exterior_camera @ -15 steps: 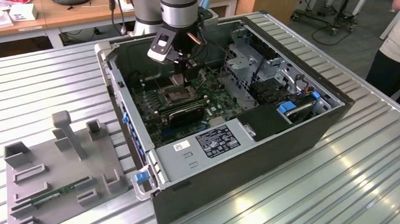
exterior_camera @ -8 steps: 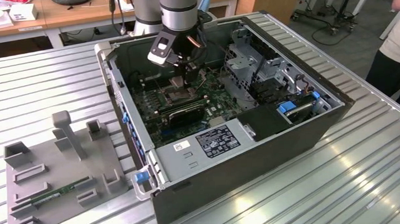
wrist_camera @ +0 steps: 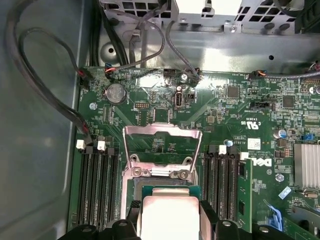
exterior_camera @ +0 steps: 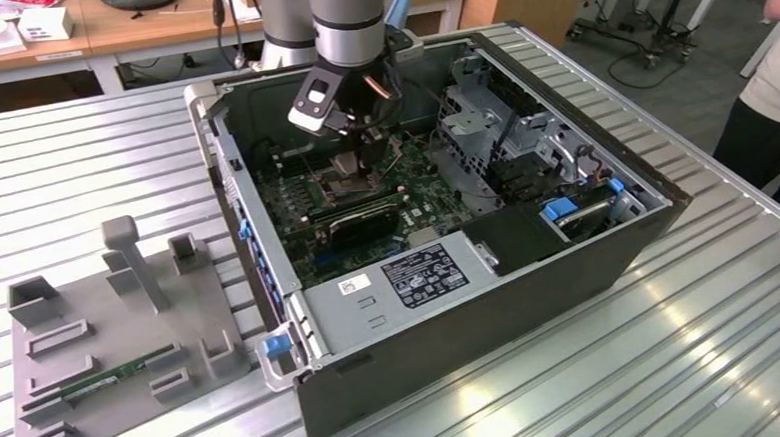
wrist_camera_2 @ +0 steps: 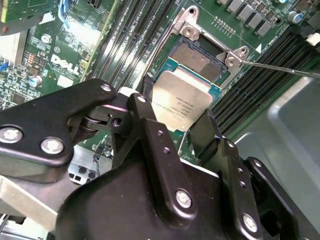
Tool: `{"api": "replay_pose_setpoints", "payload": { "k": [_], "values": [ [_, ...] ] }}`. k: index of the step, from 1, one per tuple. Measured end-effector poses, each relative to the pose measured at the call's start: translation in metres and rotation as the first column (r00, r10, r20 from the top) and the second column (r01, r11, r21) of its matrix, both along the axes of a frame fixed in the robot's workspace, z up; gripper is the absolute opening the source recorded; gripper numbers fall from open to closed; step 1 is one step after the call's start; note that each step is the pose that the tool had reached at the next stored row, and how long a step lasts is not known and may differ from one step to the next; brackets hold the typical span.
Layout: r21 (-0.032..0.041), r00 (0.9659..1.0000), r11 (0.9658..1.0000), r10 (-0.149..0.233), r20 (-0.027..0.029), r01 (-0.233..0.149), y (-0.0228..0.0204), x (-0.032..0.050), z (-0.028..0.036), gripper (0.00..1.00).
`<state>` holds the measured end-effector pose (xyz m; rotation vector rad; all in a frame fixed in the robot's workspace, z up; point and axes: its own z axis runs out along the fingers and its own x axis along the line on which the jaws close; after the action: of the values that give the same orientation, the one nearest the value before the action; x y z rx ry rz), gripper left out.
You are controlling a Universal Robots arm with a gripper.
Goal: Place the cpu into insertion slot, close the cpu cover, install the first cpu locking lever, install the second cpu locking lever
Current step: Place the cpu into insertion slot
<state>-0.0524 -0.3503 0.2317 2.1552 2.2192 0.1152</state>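
Our hand (wrist_camera_2: 176,116) grips the cpu (wrist_camera_2: 181,97) (shiny side up); in the exterior view it hangs at 12 o'clock from the insertion slot (exterior_camera: 345,193). We see the cpu cover (wrist_camera: 162,131) open.

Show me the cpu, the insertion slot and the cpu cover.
cpu (wrist_camera_2: 180,102): second wrist view, its silvery metal top.
insertion slot (wrist_camera_2: 197,56): second wrist view, its dark centre.
cpu cover (wrist_camera: 162,129): first wrist view, one bar of its frame.

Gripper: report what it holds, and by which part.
The gripper holds the cpu, clamped by two opposite side edges, over the insertion slot.
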Motion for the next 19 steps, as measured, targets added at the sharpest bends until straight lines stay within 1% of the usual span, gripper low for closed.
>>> {"api": "replay_pose_setpoints", "payload": {
  "k": [5,12,15,19],
  "values": [
    [0.0000,1.0000,1.0000,0.000,-0.0002,0.000,0.0001,-0.0003,-0.0053,0.54],
    [0.0001,1.0000,1.0000,-0.001,-0.0003,0.001,0.0008,-0.0011,-0.0109,0.54],
    [0.0000,1.0000,1.0000,-0.001,-0.0004,0.001,0.0013,-0.0015,-0.0124,0.54],
    [-0.0001,1.0000,1.0000,-0.001,-0.0004,0.001,0.0013,-0.0016,-0.0126,0.54]
  ]
}}
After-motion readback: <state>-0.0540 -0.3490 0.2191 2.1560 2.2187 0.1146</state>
